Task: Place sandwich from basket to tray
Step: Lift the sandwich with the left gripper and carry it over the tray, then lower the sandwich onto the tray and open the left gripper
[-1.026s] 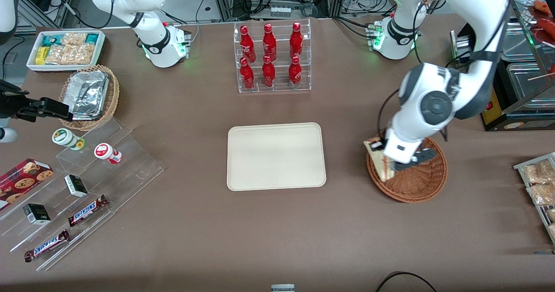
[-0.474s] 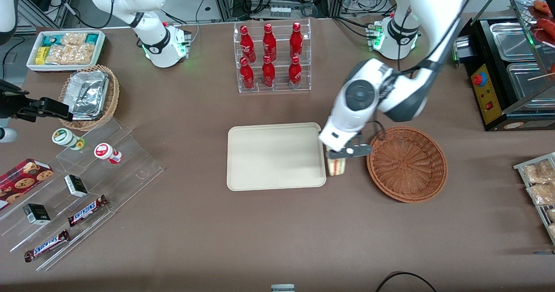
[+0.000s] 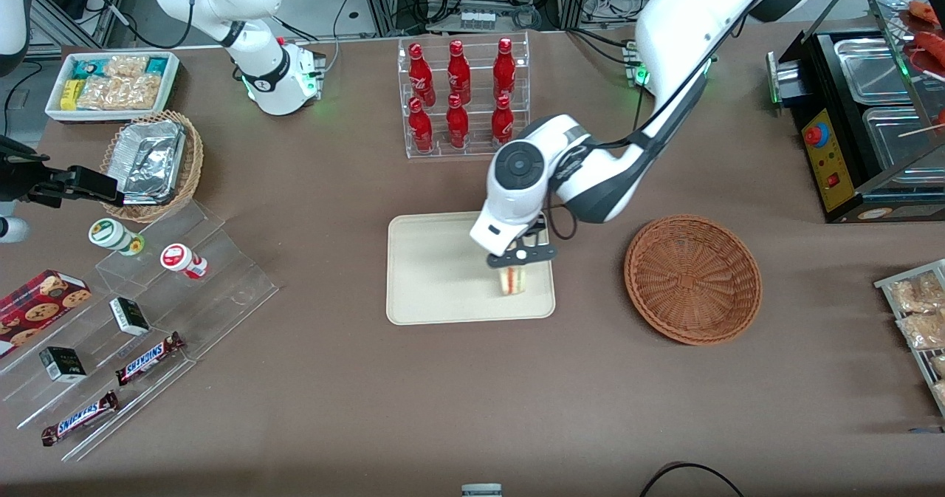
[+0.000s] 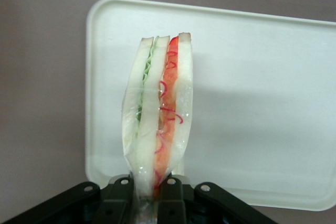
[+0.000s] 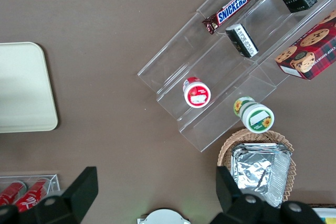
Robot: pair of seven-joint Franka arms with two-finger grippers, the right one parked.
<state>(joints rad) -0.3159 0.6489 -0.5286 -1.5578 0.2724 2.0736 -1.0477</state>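
My gripper (image 3: 520,259) hangs over the cream-beige tray (image 3: 435,268), above the part nearest the basket. It is shut on the sandwich (image 3: 513,280), a wrapped wedge of white bread with red and green filling. In the left wrist view the sandwich (image 4: 160,114) hangs from the closed gripper (image 4: 148,195) by its narrow end, over the tray (image 4: 262,103). Whether its lower end touches the tray I cannot tell. The reddish-brown wicker basket (image 3: 692,279) stands empty beside the tray, toward the working arm's end of the table.
A clear rack of red bottles (image 3: 461,98) stands farther from the front camera than the tray. Toward the parked arm's end are a tan basket with foil containers (image 3: 151,163), a white snack bin (image 3: 112,83) and an acrylic step shelf (image 3: 140,320) with candy bars and cups.
The gripper lifted the sandwich out of the basket and carried it sideways, past the tray's edge, to a spot over the tray. The basket is now empty.
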